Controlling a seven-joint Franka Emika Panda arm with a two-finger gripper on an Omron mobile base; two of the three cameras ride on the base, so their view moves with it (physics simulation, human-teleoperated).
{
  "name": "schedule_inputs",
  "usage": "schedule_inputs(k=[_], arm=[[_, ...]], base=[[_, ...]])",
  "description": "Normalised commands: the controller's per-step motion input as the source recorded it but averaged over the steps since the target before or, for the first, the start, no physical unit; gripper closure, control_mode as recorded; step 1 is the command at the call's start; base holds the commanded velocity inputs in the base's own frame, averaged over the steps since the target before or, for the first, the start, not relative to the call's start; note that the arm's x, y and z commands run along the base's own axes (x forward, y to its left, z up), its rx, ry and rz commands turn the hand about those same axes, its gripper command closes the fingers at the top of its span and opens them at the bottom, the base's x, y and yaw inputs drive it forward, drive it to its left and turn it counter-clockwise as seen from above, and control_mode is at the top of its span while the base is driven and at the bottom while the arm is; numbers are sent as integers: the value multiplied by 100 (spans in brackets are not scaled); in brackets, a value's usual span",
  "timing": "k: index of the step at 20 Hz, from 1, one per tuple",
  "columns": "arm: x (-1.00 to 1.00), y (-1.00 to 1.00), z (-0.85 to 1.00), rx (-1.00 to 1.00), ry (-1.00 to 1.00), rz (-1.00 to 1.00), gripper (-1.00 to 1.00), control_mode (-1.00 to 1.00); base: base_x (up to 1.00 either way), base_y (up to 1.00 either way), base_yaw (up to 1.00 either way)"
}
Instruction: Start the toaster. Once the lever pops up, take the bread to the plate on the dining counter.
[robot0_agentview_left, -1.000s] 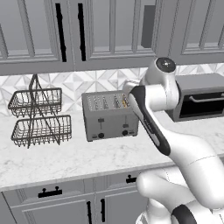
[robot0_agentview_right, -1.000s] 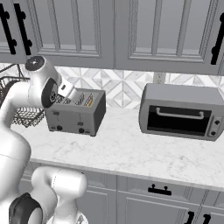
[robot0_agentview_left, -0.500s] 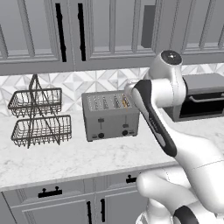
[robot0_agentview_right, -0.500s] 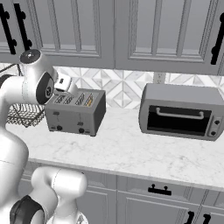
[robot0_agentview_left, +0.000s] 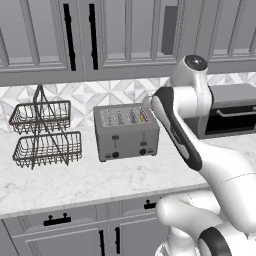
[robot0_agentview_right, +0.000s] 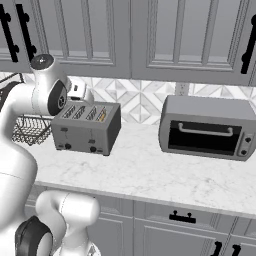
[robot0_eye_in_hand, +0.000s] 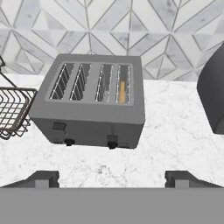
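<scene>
The toaster (robot0_agentview_left: 126, 131) is seen standing on the marble counter (robot0_agentview_left: 90, 182) against the tiled back wall, roughly midway along the counter's back edge. The bread (robot0_eye_in_hand: 122, 91) is lodged upright in the toaster's rightmost slot, only its golden edge showing above the opening. Two black levers and two knobs are visible across the toaster's front face. A two-tier wire basket rack (robot0_agentview_left: 44, 133) is placed just beside the toaster on its left, near the back edge, and a toaster oven (robot0_agentview_right: 207, 126) is set well apart on its right. The end effector (robot0_eye_in_hand: 111, 179) is held above and in front of the toaster, its fingers (robot0_eye_in_hand: 43, 178) spread wide apart with nothing between them. In the right base view the hand (robot0_agentview_right: 77, 90) is seen above the toaster's back left corner.
</scene>
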Motion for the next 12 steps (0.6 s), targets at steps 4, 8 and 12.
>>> schedule_inputs(k=[4, 8, 12], arm=[[0, 0, 1, -3, 0, -7, -100, -100], [0, 0, 1, 1, 0, -1, -100, -100], [0, 0, 0, 0, 0, 0, -100, -100]], base=[[0, 0, 0], [0, 0, 0], [0, 0, 0]])
